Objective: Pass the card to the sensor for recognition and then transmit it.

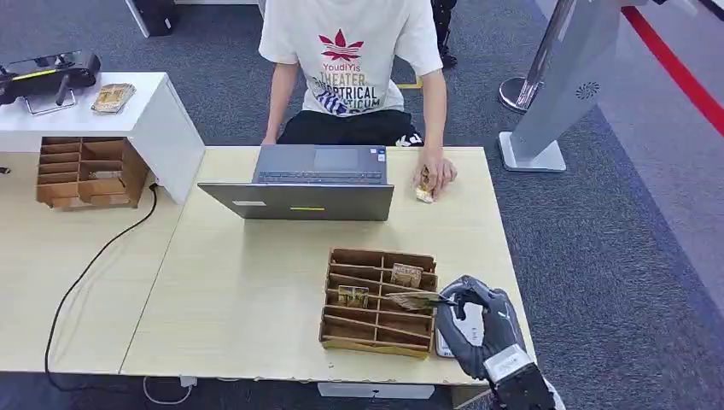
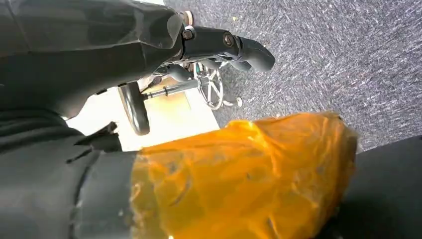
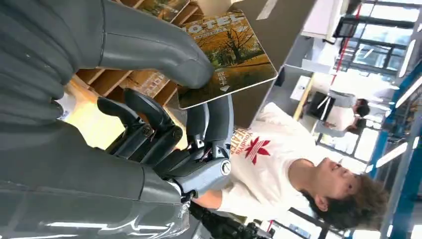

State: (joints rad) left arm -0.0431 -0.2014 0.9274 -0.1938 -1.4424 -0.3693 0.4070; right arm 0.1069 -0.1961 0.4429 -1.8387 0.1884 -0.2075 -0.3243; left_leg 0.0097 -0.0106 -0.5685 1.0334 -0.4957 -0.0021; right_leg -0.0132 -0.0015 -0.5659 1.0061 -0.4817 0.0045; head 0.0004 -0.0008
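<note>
The right robot hand (image 1: pixel 480 329) pinches a card (image 1: pixel 416 300) just above the wooden slotted rack (image 1: pixel 376 301) at the bench's (image 1: pixel 256 290) near edge; by the look of it, presenting it to the sensor and handing it on both remain. The right wrist view reveals the card's autumn-tree print and "HOTEL" lettering (image 3: pixel 226 52), gripped between thumb and fingers, while the left wrist view leaves the left robot hand's (image 2: pixel 219 47) state unclear.
</note>
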